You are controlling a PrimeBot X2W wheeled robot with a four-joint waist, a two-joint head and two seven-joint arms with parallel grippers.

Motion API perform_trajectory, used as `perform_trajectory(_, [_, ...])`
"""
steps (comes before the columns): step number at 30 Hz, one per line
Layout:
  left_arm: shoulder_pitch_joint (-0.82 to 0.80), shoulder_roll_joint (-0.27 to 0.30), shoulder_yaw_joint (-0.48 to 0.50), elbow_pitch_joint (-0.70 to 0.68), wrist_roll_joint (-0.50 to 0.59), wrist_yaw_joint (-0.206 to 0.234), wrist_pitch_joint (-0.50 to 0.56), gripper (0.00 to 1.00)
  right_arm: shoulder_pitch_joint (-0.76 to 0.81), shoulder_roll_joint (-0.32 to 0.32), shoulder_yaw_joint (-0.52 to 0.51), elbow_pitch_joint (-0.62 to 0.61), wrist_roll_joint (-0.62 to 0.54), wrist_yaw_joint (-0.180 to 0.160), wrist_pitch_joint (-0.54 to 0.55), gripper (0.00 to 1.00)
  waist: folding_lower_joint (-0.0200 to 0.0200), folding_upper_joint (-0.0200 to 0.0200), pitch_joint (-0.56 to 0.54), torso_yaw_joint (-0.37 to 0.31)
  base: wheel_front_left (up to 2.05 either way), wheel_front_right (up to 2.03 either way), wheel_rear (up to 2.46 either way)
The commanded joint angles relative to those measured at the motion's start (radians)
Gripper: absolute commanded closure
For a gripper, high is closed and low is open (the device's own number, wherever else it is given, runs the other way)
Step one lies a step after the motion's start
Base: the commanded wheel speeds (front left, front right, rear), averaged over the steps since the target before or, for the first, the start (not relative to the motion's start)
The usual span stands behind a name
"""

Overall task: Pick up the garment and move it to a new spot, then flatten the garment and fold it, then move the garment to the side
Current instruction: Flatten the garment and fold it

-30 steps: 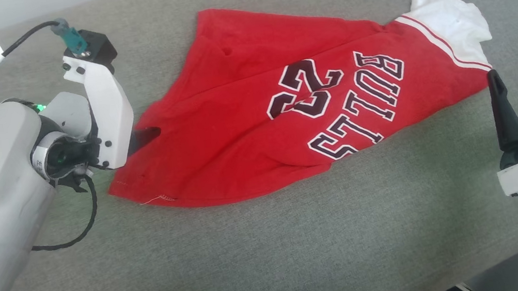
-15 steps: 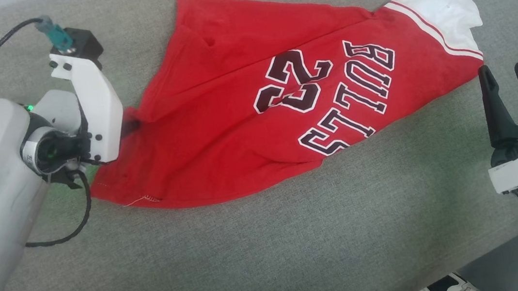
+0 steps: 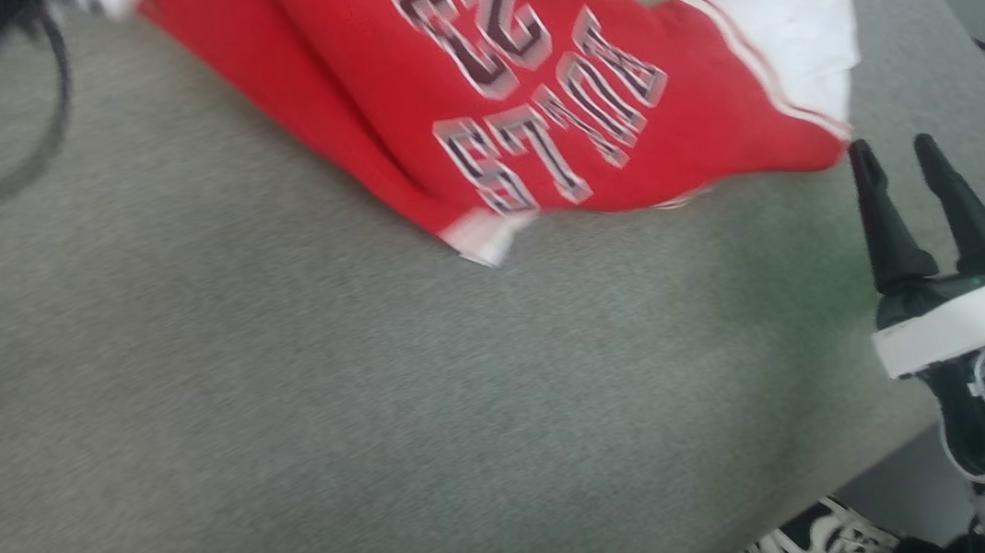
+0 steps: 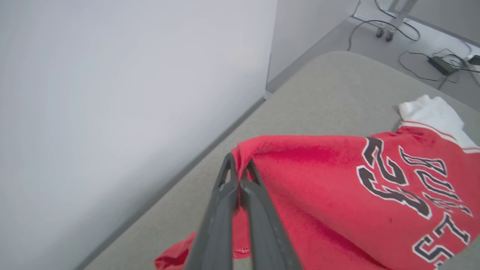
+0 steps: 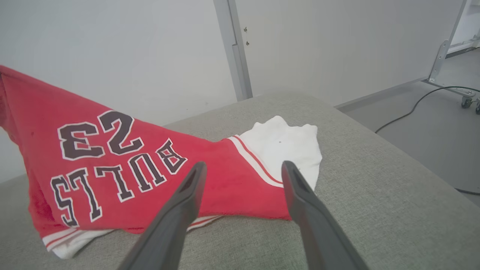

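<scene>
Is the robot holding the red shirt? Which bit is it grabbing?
The left end effector is shut on the garment, pinching red cloth near the hem. The right end effector is open, holding nothing.

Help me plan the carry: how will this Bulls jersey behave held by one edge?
Probably floppy: the jersey drapes from the left gripper in folds. Likely light, since a thin pinch lifts it. Its white sleeve lies on the grey surface and may drag.
</scene>
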State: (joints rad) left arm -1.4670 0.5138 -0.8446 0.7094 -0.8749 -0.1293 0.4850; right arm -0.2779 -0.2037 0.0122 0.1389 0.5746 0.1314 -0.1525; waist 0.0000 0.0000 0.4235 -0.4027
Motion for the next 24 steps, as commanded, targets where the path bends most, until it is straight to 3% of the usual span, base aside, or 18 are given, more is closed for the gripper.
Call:
perform_trajectory(1, [-0.074,-0.013,-0.014,0.042,0.045,-0.002,-0.053,1.00,-0.017,0.009,0.015,0.013,0.012,-0.001,-0.018,0.00,0.0000,0.0000,0.024,-0.039,0.00,0.00,0.00])
perform_trajectory(8, [-0.258,-0.071,-0.070,0.231,0.169,-0.002,-0.241,1.00,-0.032,0.034,0.077,0.066,0.041,-0.001,-0.058,0.00,0.0000,0.0000,0.059,-0.128,0.00,0.00,0.00])
perform_trajectory(16, [-0.211,-0.090,-0.170,0.357,0.153,-0.002,-0.227,1.00,-0.047,0.054,0.135,0.113,0.071,-0.001,-0.089,0.00,0.0000,0.0000,0.098,-0.189,0.00,0.00,0.00])
perform_trajectory(24, [-0.122,-0.090,-0.303,0.381,0.105,-0.002,-0.128,1.00,-0.051,0.055,0.147,0.107,0.083,-0.001,-0.107,0.00,0.0000,0.0000,0.151,-0.193,0.00,0.00,0.00])
